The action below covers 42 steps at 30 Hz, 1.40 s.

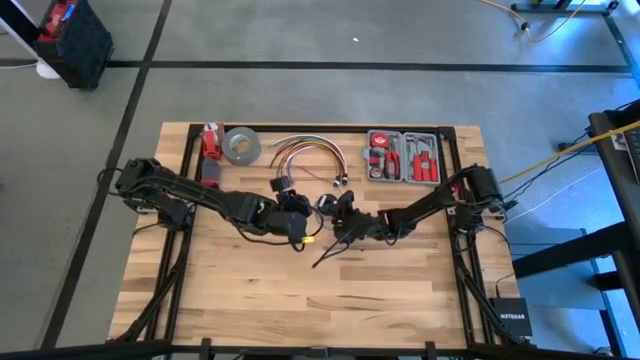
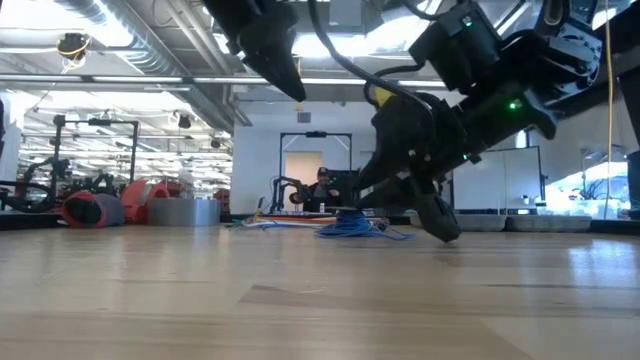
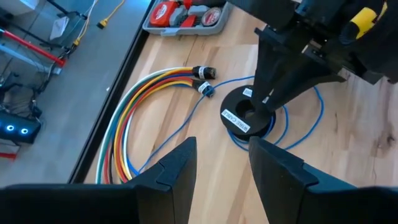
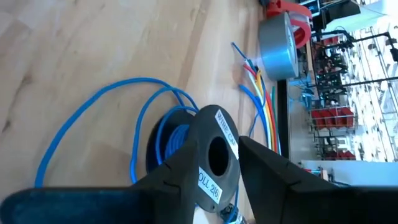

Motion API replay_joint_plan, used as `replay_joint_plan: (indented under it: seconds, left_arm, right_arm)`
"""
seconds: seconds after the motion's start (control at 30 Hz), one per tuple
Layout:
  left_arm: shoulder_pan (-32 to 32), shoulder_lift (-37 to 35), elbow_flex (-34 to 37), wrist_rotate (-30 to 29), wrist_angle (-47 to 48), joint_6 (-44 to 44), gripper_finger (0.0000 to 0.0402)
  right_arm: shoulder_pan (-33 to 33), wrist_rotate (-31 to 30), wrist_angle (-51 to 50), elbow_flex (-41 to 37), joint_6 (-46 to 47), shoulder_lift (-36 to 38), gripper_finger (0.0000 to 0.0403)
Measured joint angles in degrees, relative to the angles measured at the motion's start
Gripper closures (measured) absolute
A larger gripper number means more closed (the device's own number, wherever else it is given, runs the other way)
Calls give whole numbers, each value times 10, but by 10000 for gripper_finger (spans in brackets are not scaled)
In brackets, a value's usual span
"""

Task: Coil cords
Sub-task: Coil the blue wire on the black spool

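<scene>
The cords are one thin blue wire (image 3: 292, 134), partly wound on a black spool (image 3: 247, 118) that lies flat on the table's middle (image 1: 328, 203). Loose loops (image 4: 93, 99) ring the spool. One strand runs to a small plug (image 3: 206, 90) beside the coloured cable bundle. My right gripper (image 4: 214, 146) comes in from the table's right, low and rolled onto its side, with the spool's labelled top flange (image 4: 214, 152) between its parted fingers. My left gripper (image 3: 222, 162) hangs open above the table, on the spool's near left, holding nothing. My right gripper has the spool's top flange (image 4: 224, 134) between its fingers, one finger (image 3: 273, 81) over the flange and reaching toward its centre hole. The other finger (image 4: 174, 168) stands low beside the spool. Whether either finger touches the spool, I cannot tell. The spool lies flat on the table.
An arched bundle of orange, red and white cables (image 1: 305, 150) lies just beyond the spool. A grey tape roll (image 1: 241, 146) and a red item (image 1: 211, 140) sit far left, an open tool case (image 1: 403, 157) far right. Bare wood (image 1: 300, 290) fills the near half.
</scene>
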<state>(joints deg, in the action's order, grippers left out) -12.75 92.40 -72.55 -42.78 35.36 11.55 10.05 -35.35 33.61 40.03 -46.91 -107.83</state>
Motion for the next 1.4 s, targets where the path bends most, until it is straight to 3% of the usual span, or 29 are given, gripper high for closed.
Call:
replay_joint_plan:
  seconds: [0.27,0.8,1.4]
  left_arm:
    - [6,0,0,0,-6,-45,260]
    - [20,0,0,0,-5,-28,260]
    - [21,0,0,0,-5,-28,260]
  right_arm:
    - [-4,69,-6,0,1,-1,285]
    - [-7,54,-6,-2,14,-2,285]
    - [-45,166,-2,-2,46,-3,285]
